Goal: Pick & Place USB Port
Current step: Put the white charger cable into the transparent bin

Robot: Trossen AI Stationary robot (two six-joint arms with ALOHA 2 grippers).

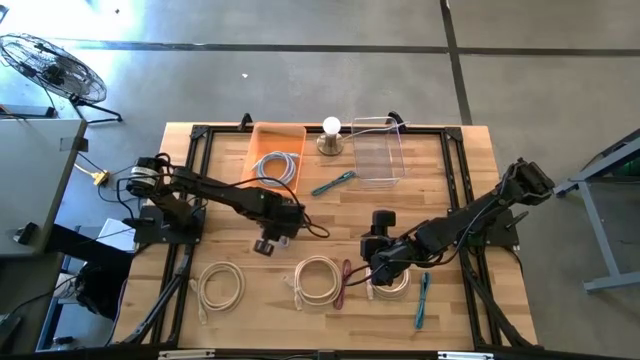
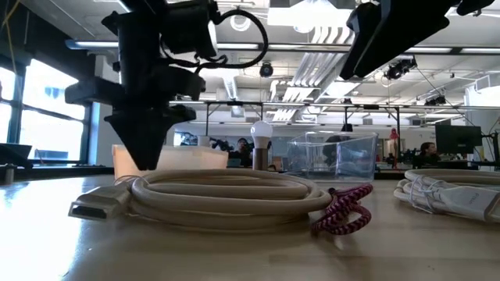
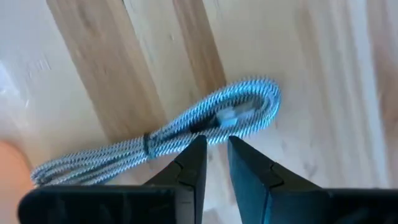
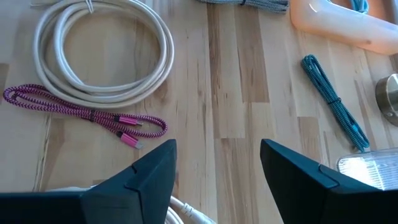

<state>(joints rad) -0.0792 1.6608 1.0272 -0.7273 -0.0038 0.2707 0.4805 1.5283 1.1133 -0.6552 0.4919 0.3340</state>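
- Grey cable (image 3: pixel 186 124): a braided grey-white bundle, folded and tied at its middle, lying flat on the worktop (image 1: pixel 440 320) beside the orange bin (image 1: pixel 277 150). In the high view (image 1: pixel 297 209) it sits just under the left gripper, largely hidden by it.
- Long axis: in the left wrist view the bundle runs crosswise in front of the fingers, a pale plug end inside the loop at one side and folded cable at the other. Which way the plug points cannot be told.
- Left gripper (image 3: pixel 213 155): poised directly over the cable, fingers only slightly parted with a narrow gap between the tips. The tips are at the edge of the bundle; nothing is gripped between them.
- Right gripper (image 4: pixel 217 163): jaws spread wide, holding nothing, above the worktop near the white coil (image 4: pixel 106 53) and the pink cable (image 4: pixel 87 113).
- Other cables: a teal cable (image 4: pixel 333 99) lies between bin and clear box (image 1: pixel 378 150); another white coil (image 1: pixel 220 284) lies at the near left.
- A bulb on its base (image 1: pixel 331 135) stands between bin and clear box.
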